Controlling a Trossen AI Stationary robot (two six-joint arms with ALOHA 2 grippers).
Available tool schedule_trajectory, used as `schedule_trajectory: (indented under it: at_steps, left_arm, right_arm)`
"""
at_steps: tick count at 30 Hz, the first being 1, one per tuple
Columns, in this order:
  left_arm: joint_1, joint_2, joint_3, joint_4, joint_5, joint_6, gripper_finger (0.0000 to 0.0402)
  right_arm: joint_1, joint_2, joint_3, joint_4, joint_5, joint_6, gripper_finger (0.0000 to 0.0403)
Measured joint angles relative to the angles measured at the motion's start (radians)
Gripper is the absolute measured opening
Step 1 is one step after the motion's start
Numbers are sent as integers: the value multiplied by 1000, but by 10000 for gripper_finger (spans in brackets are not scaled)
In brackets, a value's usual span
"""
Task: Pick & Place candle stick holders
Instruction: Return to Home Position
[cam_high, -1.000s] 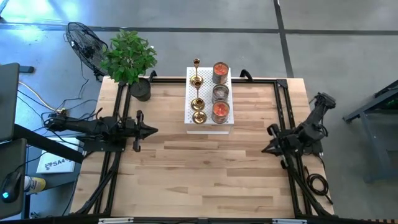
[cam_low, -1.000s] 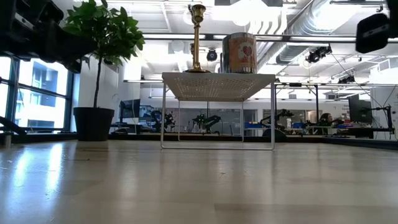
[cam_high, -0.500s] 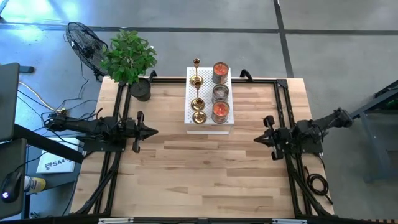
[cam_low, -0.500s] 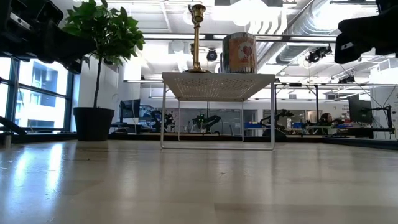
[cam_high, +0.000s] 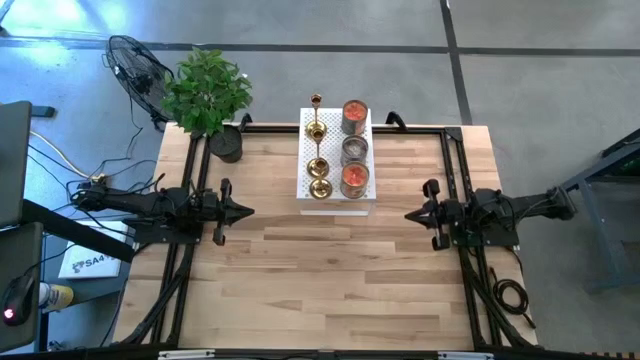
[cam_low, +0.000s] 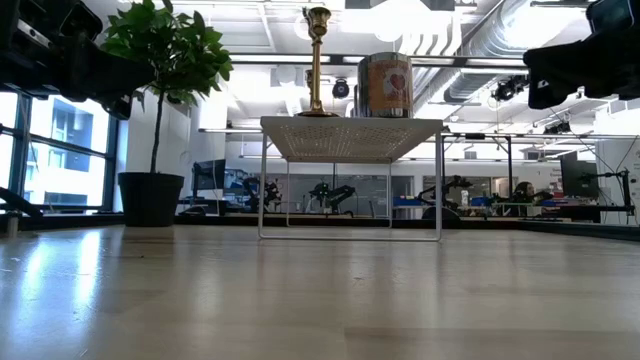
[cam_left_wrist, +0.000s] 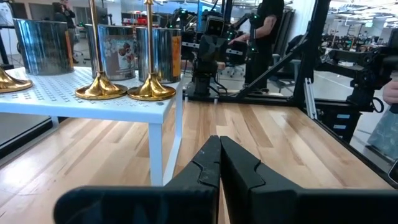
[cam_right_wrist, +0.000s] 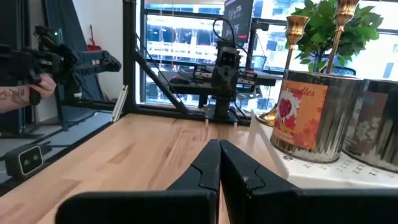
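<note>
Three gold candle stick holders (cam_high: 318, 150) stand in a row on their round bases along the left side of a white perforated stand (cam_high: 335, 203) at the table's far middle. In the left wrist view all three bases (cam_left_wrist: 151, 92) show on the stand's top. My left gripper (cam_high: 247, 211) is shut and level over the table's left side, pointing right, past the stand's near side. My right gripper (cam_high: 410, 216) is shut and level over the right side, pointing left. Both hold nothing. In the wrist views the fingertips of the left gripper (cam_left_wrist: 219, 140) and the right gripper (cam_right_wrist: 219, 144) are pressed together.
Three metal candle tins (cam_high: 354, 150) stand beside the holders on the stand. A potted plant (cam_high: 207, 90) sits at the far left corner, with a fan (cam_high: 135, 65) beyond it. Bare wood lies between the arms and toward the near edge. A person's hand (cam_right_wrist: 28, 81) shows beyond the table.
My right arm has swung round: its gripper has gone toward the far edge and a little left, and has turned from pointing at the near left to pointing straight at the table's left. It has stayed shut.
</note>
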Motion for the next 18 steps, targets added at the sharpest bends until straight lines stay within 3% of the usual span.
schedule_trajectory:
  at_steps: [9, 18]
  left_arm:
    - [0, 0, 0, -23, 1, -16, 0]
    - [0, 0, 0, -58, -4, -46, 1]
  right_arm:
    - [-12, 0, 0, -1, 25, 2, 0]
    - [-12, 0, 0, -11, 127, -45, 0]
